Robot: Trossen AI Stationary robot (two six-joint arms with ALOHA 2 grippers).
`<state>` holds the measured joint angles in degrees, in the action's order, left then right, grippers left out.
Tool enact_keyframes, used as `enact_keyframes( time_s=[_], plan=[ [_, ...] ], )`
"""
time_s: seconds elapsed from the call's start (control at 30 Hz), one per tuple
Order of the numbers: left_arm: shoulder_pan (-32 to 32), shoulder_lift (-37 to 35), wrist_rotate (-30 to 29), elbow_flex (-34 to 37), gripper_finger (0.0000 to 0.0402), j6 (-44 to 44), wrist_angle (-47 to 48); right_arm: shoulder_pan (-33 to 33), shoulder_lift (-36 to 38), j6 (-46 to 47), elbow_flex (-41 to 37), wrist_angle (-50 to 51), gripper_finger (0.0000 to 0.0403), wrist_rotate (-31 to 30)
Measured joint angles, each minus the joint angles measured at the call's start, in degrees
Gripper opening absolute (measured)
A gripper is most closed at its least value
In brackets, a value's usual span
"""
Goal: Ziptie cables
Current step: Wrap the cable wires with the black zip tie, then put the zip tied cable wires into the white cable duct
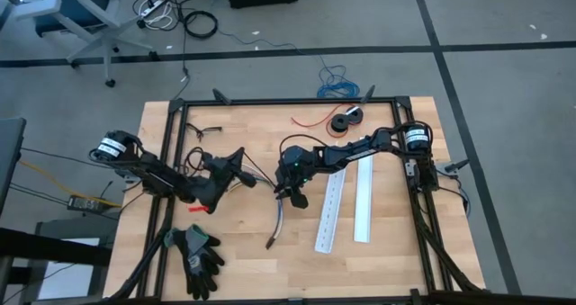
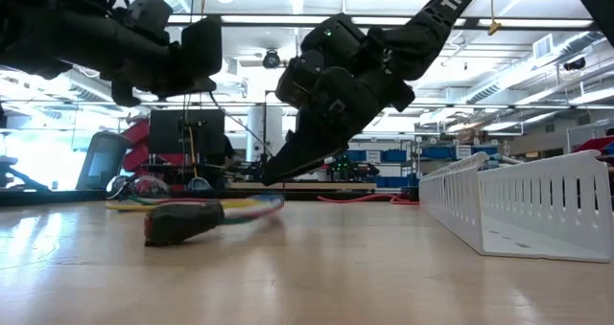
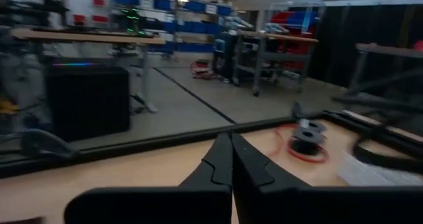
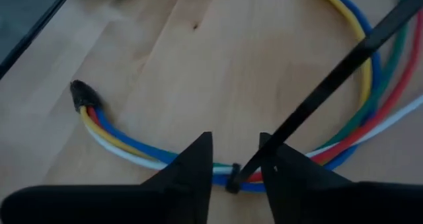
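- The cables lie curved on the wooden surface, with a black zip tie looped around them.
- Right end effector hovers just above the cables, slightly open, its fingers either side of the tie.
- Left end effector is closed, holding the tie's tail, raised nearby.

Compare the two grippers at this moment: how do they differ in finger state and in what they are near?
The left gripper has its fingers pressed shut on the zip tie's tail; the right gripper has a gap between its fingers. The left gripper is raised, pointing across the table toward the red wire spool; the right gripper sits low over the cables, at a black zip tie looped around them. Both are dark and two-fingered.
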<state>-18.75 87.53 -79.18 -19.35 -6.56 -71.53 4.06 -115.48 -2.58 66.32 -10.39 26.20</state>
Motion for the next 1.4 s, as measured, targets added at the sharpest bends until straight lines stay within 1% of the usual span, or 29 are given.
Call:
enact_keyframes(
  time_s=[0.23,0.4,0.53,0.7,0.83,0.97,1.1,1.17,1.3,1.4],
  plan=[
    [-0.12,0.04,7.0,-0.03,0.0001,-7.95,8.6,1.84,0.2,0.09,0.07,-0.42,0.0172,-0.12],
    [-0.14,0.07,10.18,-0.03,0.0003,-13.44,15.05,3.57,2.17,0.13,0.15,-0.27,0.0199,-0.41],
    [-0.08,0.11,14.34,0.0,0.0004,-16.24,19.33,4.79,5.05,0.11,0.19,0.92,0.0211,-0.47],
    [-0.08,0.13,21.6,0.0,0.0004,-16.37,21.93,6.12,8.79,-0.24,0.24,4.41,0.0215,-0.48],
    [-0.08,0.15,25.47,0.04,0.001,-16.3,22.96,7.2,11.3,-1.58,0.28,11.87,0.0211,-0.56],
    [0.01,0.17,31.43,0.04,0.0033,-15.96,23.44,8.84,13.02,-3.53,0.28,20.83,0.0209,-1.33],
    [0.86,0.17,37.01,0.04,0.0075,-15.89,23.48,10.78,13.07,-3.69,0.26,25.11,0.0209,-1.38],
    [1.43,0.17,38.15,0.04,0.0098,-14.57,23.49,11.62,13.07,-3.63,0.26,26.13,0.0209,-1.98],
    [2.56,0.17,38.54,0.04,0.0137,-11.66,22.96,13.06,13.07,-3.35,0.26,27.82,0.0205,-3.18],
    [4.07,0.17,42.14,0.04,0.0151,-9.5,22.59,14.45,13.07,-3.79,0.26,30.15,0.0203,-3.51]
  ],
)
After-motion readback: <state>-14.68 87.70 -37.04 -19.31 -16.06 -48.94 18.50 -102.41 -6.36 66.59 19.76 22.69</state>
